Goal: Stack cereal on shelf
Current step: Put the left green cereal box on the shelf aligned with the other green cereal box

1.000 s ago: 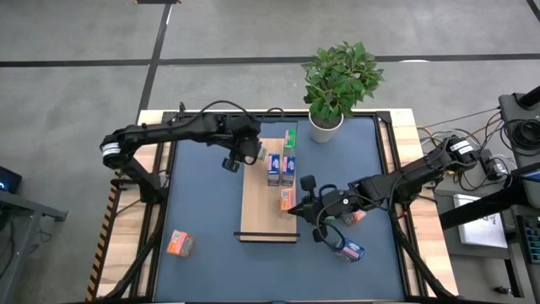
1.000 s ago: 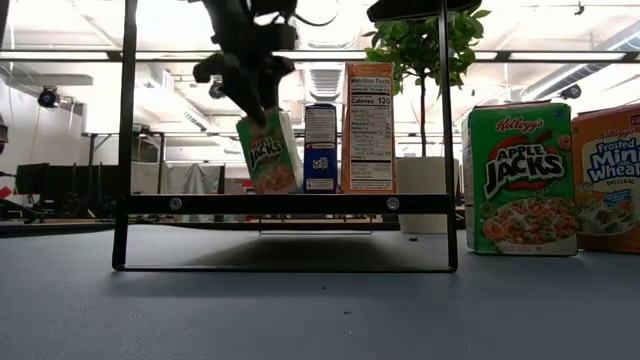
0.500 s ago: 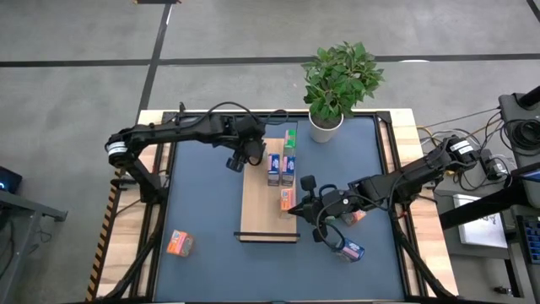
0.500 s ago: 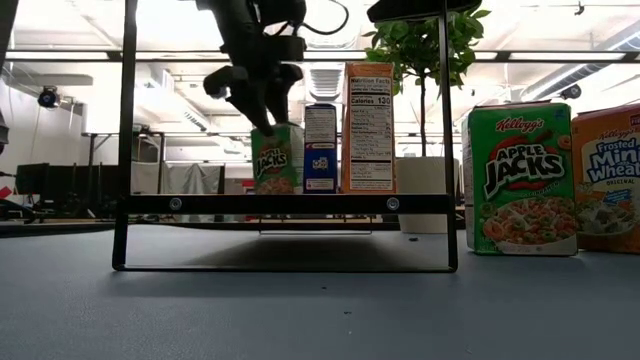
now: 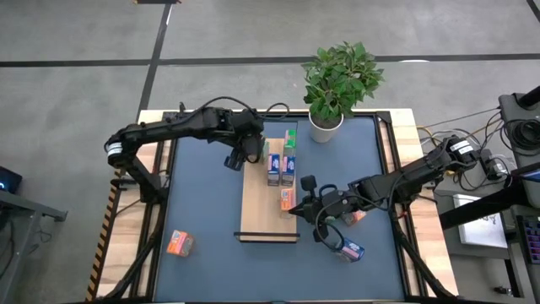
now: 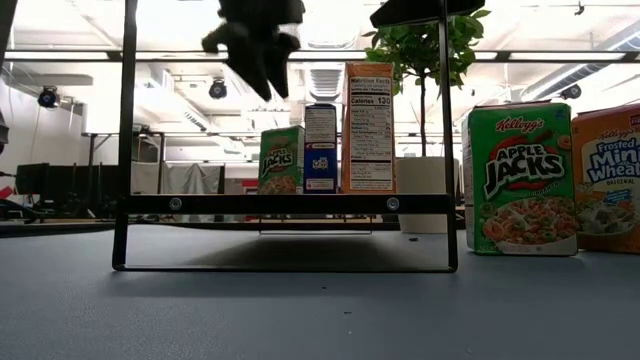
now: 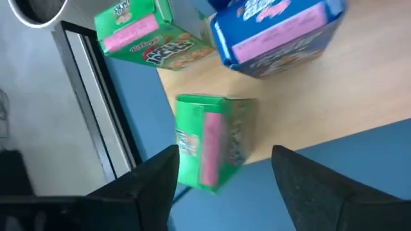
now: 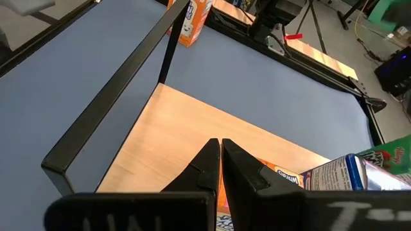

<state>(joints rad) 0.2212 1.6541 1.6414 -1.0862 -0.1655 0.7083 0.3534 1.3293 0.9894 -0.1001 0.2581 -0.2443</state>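
Note:
The shelf (image 5: 261,215) is a light-wood board in the middle of the table; in the low view it is a dark bar (image 6: 285,204). A small green cereal box (image 7: 209,141) stands upright at the shelf's left edge, next to a blue box (image 6: 320,148) and an orange box (image 6: 369,128). My left gripper (image 6: 255,45) is open and empty, straight above the green box and clear of it. My right gripper (image 8: 219,154) is shut high over the board, near an orange box (image 5: 287,200). My right gripper's shut fingertips (image 8: 209,160) are well above the board, higher than the orange box's top. They touch neither the box nor the board.
A potted plant (image 5: 337,80) stands at the far edge. Loose boxes lie on the blue mat: an orange one (image 5: 180,243) near left, a blue one (image 5: 350,249) and an orange one (image 5: 356,216) near right. More boxes (image 5: 283,167) stand on the shelf's far half.
My left gripper has set the green box down on the shelf, let go of it and gone up. The box was tilted in the fingers a second ago and now stands upright on its base beside the blue box.

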